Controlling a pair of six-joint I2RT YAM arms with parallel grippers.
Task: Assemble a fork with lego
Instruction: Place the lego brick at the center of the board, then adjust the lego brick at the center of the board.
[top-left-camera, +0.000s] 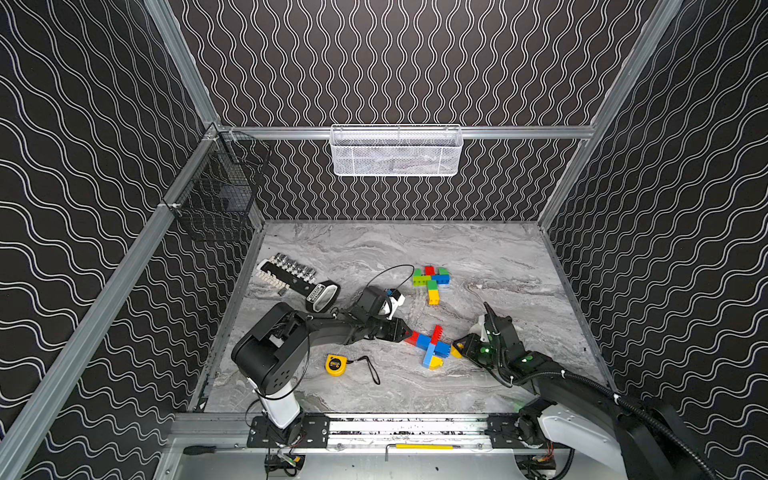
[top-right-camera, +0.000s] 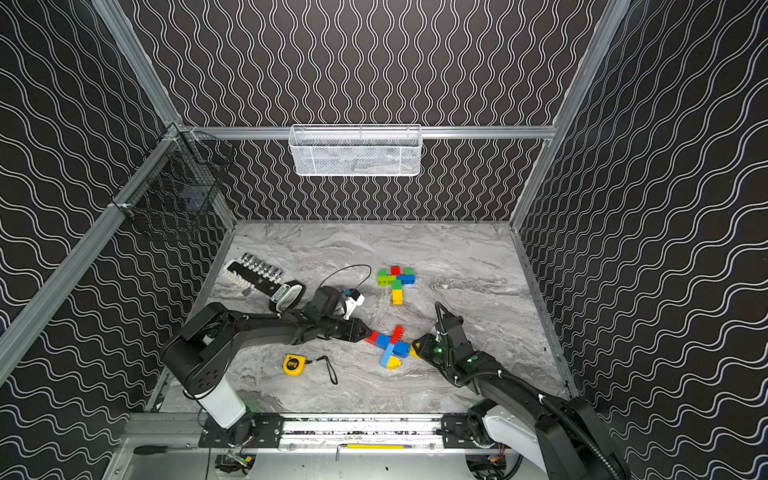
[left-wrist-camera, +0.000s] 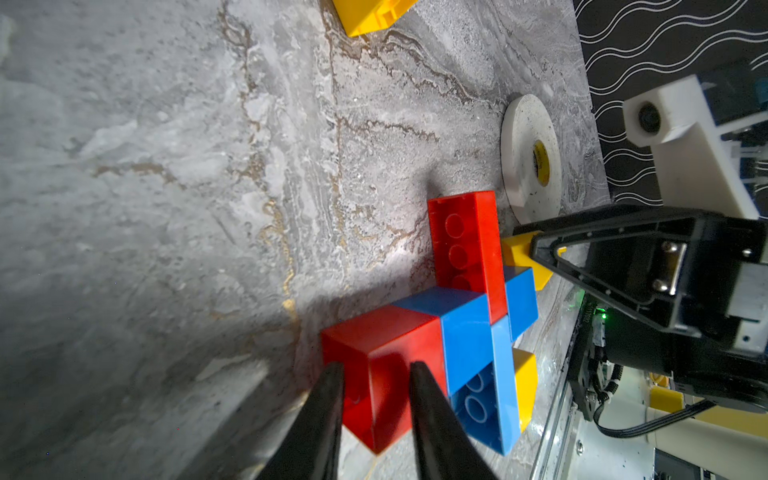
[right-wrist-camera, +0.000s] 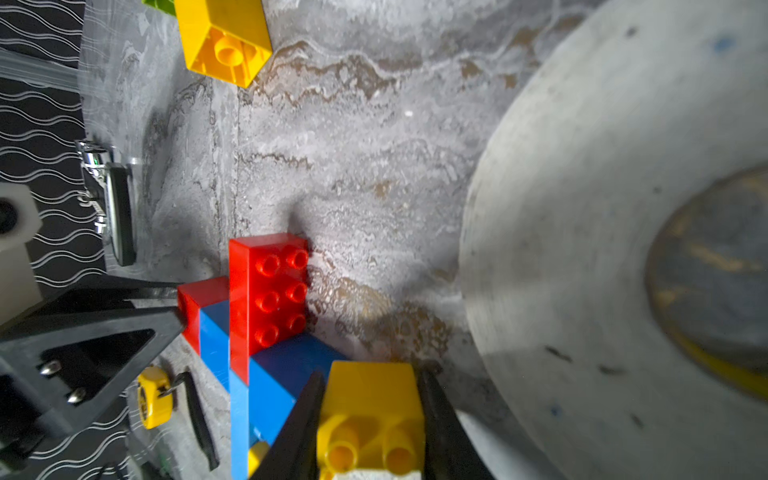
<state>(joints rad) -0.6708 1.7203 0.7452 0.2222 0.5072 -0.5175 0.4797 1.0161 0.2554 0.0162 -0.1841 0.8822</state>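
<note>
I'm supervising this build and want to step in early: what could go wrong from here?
1. The left gripper reaches only the end of the red brick; its jaws could slip off.
2. The right gripper clamps the yellow brick at the opposite end, so any pull or twist may pop the assembly apart.
3. The tape roll lies close beside the right gripper and may get knocked.

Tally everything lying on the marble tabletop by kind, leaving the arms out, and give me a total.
Lego assemblies: 2, the far assembly and the near assembly, with the yellow brick at its end counted in
Yellow tape measure: 1
Socket set: 1
White tape roll: 1
Total: 5
</note>
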